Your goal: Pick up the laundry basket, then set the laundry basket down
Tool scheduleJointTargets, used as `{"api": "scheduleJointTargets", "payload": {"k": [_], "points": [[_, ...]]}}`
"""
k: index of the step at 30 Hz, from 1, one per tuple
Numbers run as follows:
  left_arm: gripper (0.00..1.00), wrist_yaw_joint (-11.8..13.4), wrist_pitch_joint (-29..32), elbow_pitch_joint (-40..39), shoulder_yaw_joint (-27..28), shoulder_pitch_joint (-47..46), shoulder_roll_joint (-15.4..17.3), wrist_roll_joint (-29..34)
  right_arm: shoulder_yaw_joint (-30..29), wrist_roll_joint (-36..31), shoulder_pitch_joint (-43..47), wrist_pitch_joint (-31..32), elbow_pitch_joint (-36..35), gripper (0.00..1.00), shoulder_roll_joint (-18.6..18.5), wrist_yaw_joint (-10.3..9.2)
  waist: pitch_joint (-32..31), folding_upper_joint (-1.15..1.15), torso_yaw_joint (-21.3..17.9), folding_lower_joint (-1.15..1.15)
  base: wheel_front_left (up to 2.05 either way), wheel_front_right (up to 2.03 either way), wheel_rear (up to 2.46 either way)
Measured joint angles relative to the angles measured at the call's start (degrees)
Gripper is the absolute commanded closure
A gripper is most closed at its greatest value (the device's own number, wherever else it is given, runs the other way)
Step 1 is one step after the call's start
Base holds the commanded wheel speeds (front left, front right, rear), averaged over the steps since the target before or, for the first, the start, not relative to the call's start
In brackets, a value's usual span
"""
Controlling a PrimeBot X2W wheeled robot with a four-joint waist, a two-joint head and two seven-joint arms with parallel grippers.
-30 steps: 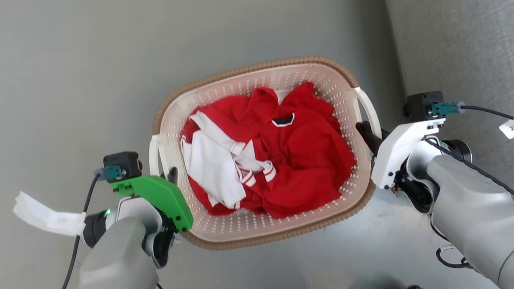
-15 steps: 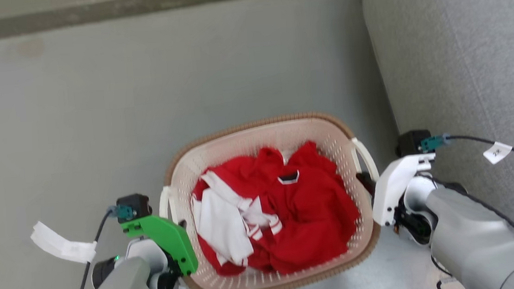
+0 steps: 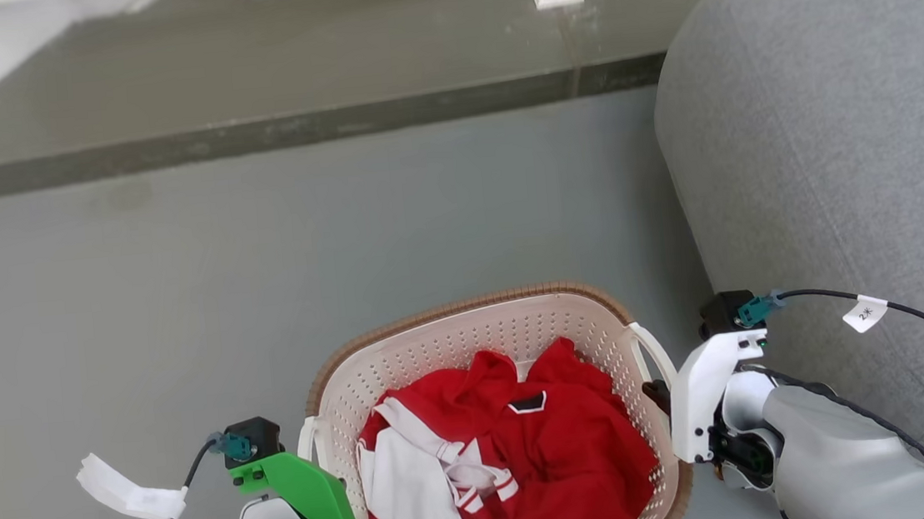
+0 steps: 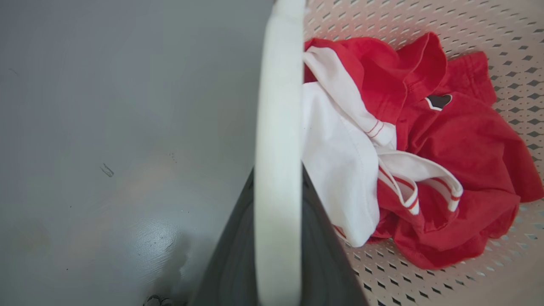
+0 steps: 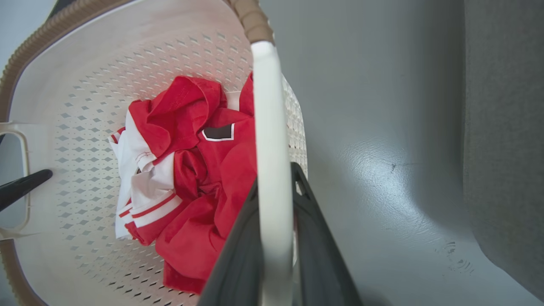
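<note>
The basket is seen at 6 o'clock in the head view, over grey floor, with red and white clothes heaped inside. It is flanked by the left gripper at its 9 o'clock side and the right gripper at its 3 o'clock side. The left handle is pinched between the left gripper's two dark fingers, which are pressed against it on either side. The right handle is pinched likewise by the right gripper. A grey sofa is seen from 1 to 3 o'clock of the basket, just beside the right arm. Whether the basket's base is touching the floor cannot be told.
</note>
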Motion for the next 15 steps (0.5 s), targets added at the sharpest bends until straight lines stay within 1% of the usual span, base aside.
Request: {"api": "scheduleJointTargets", "payload": {"k": [7,15], "points": [[1.00,-0.2,1.4,-0.1,-0.5,0.2,0.0,-0.5,0.3,1.2,0.1,1.1,0.2,1.00,0.0,-0.01,-3.4,0.00,0.1,0.00,0.00,0.00,0.00],[1.00,-0.2,1.9,-0.1,-0.9,0.3,0.0,-1.4,0.6,1.9,0.2,2.0,0.6,1.00,0.0,-0.01,-3.6,0.00,0.2,0.00,0.00,0.00,0.00]]}}
